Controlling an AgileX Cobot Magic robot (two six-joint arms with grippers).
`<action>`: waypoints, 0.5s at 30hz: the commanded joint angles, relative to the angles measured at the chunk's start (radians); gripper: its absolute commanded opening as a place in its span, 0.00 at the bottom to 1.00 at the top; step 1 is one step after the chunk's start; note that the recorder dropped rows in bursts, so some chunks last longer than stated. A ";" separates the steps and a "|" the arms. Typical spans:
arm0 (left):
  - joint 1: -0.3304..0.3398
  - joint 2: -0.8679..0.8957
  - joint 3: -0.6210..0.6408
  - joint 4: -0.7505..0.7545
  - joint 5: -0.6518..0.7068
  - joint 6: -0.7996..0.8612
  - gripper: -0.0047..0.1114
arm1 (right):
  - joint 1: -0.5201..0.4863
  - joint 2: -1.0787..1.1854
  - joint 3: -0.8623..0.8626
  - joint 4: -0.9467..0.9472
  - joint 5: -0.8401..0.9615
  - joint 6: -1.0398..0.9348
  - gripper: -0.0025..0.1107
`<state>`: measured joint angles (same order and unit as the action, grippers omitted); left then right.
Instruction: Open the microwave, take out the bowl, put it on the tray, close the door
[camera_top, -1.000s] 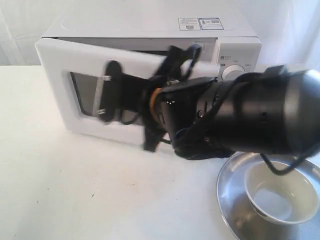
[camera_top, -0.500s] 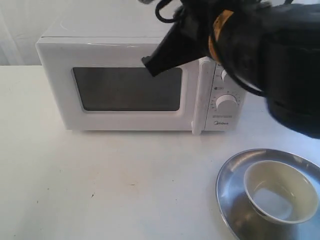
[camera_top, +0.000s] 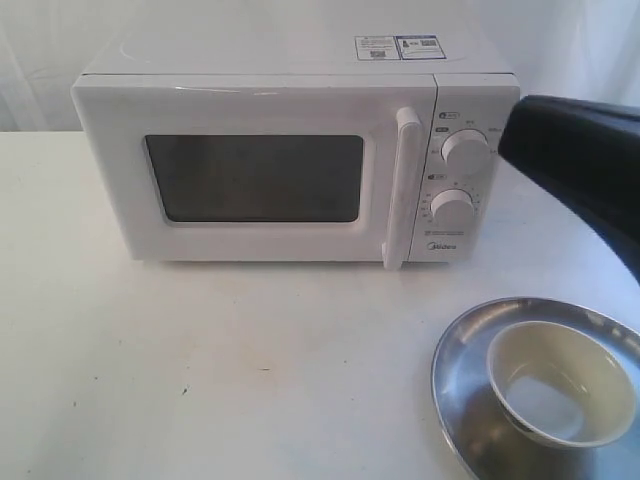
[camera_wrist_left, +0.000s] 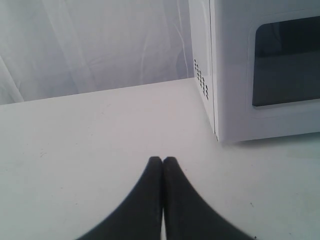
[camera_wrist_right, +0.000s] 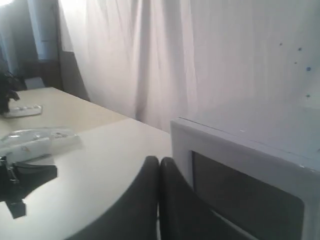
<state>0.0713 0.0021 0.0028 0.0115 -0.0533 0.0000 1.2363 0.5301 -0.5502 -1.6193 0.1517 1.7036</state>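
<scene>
White table (camera_top: 200, 370) with a pale curtain (camera_wrist_left: 90, 45) behind; items as I log them from the remote station, left to right.

1. Left gripper (camera_wrist_left: 162, 161): fingers pressed together, nothing between them. It hangs over bare table, apart from the microwave's vented side wall (camera_wrist_left: 200, 80).
2. Microwave (camera_top: 290, 70): white box standing square on the table. The door (camera_top: 250, 110) sits flush against the body, with a dark window (camera_top: 255, 178) and a vertical white handle (camera_top: 402, 190) at its right edge.
3. Stickers (camera_top: 400, 47): two on the top panel, print too small to read.
4. Dials: upper (camera_top: 465, 148) and lower (camera_top: 452, 208), both round and white, with small illegible markings around them. Logo (camera_top: 442, 245) beneath reads "Midea".
5. Right arm (camera_top: 590, 160): a black bulk covering the microwave's right edge in the exterior view and standing above the tray.
6. Right gripper (camera_wrist_right: 159, 161): fingers clenched together, empty, with the microwave's window corner just past them. Small items (camera_wrist_right: 30, 137) lie on a farther table beyond; I cannot identify them.
7. Tray (camera_top: 455, 380): shiny metal, front right of the microwave, cut by the frame edge.
8. Bowl (camera_top: 560, 385): cream, upright, resting inside the tray, right of centre. It lies well apart from the left gripper; I cannot tell how near the right gripper is.
</scene>
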 joint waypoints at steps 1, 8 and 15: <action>-0.002 -0.002 -0.003 -0.005 0.001 0.000 0.04 | 0.000 -0.047 0.005 0.003 -0.036 0.044 0.02; -0.002 -0.002 -0.003 -0.005 0.001 0.000 0.04 | 0.000 -0.086 0.028 -0.008 0.107 -0.005 0.02; -0.002 -0.002 -0.003 -0.005 0.001 0.000 0.04 | -0.303 -0.261 0.308 0.004 0.181 0.036 0.02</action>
<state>0.0713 0.0021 0.0028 0.0115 -0.0533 0.0000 1.0651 0.3446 -0.3270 -1.6111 0.3379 1.7098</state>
